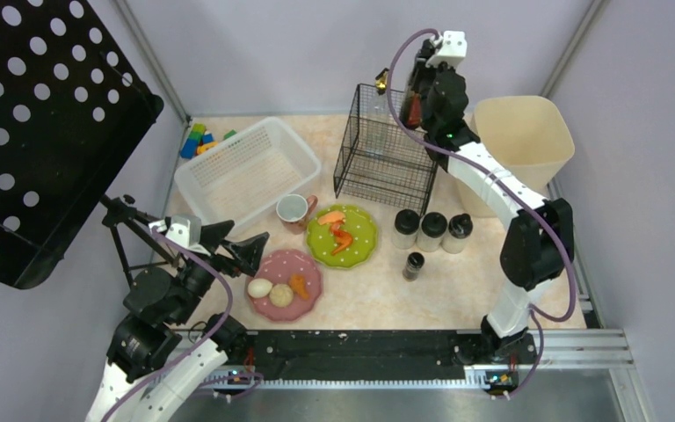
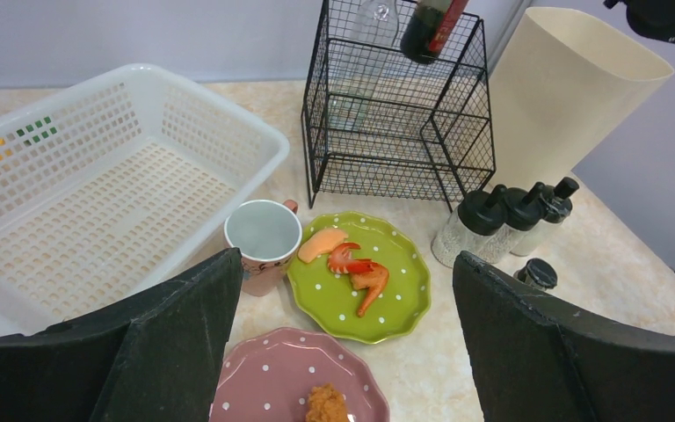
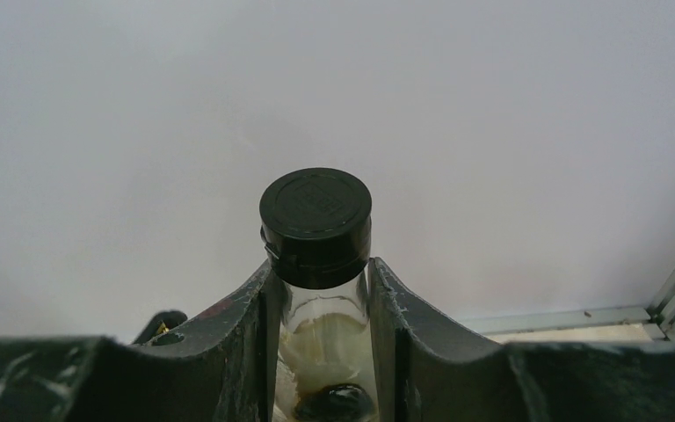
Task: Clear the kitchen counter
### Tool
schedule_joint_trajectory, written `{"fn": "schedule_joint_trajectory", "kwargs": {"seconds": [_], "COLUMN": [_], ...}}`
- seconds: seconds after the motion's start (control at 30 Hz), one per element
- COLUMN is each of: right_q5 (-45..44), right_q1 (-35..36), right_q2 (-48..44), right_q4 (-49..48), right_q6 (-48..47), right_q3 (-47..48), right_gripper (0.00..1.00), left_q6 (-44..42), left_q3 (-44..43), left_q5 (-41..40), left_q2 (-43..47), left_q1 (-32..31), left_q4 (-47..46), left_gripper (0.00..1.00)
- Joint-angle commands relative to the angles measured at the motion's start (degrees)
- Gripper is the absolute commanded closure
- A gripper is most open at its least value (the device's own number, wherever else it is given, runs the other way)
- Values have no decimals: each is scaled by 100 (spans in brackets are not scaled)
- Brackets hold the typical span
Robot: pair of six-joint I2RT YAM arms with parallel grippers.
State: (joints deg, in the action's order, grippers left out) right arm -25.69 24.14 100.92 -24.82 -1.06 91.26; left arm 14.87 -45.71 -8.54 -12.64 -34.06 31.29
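Marbled kitchen counter (image 1: pixel 369 299) spreads beneath the wire rack (image 1: pixel 385 145), with plates (image 1: pixel 360 224) and jars (image 1: pixel 431 230) in front of it uncleared; right gripper (image 3: pixel 322 272) clamps a black-capped bottle (image 3: pixel 316 215) above the rack, presumably to stow it, while left gripper (image 1: pixel 235 240) hangs spread wide and empty, well to the rack's near-left.

So the kitchen counter (image 1: pixel 378 303) is a big flat rectangular top with a beige-pink marbled stone look, lying level, metal rails at its edges. Going by the black wire rack (image 1: pixel 385 145) that stands on it: the slab runs under the rack and on behind it toward the back wall. It spreads well out to the left of the rack and a shorter way to the right. Most of the open stone I can see is in front of the rack, on my side. Not cleared at all — it's loaded left of and in front of that rack.
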Motion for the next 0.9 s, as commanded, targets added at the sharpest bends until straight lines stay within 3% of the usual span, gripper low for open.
{"fn": "schedule_joint_trajectory", "kwargs": {"seconds": [0.0,0.23,0.87], "right_q5": [98,160,369], "right_q1": [-48,-45,-41], "right_q2": [-159,-92,332], "right_q4": [-1212,-1472,-1573], "right_q6": [272,451,452], "right_q3": [-275,-865,-1284], "right_gripper": [100,100,100], "left_q6": [-55,-55,-55], "left_q3": [-11,-7,-3], "left_q5": [40,42,23], "left_q2": [-64,-84,-126], "left_q1": [27,39,47], "left_q4": [-171,-171,-176], "left_gripper": [6,6,6]}}
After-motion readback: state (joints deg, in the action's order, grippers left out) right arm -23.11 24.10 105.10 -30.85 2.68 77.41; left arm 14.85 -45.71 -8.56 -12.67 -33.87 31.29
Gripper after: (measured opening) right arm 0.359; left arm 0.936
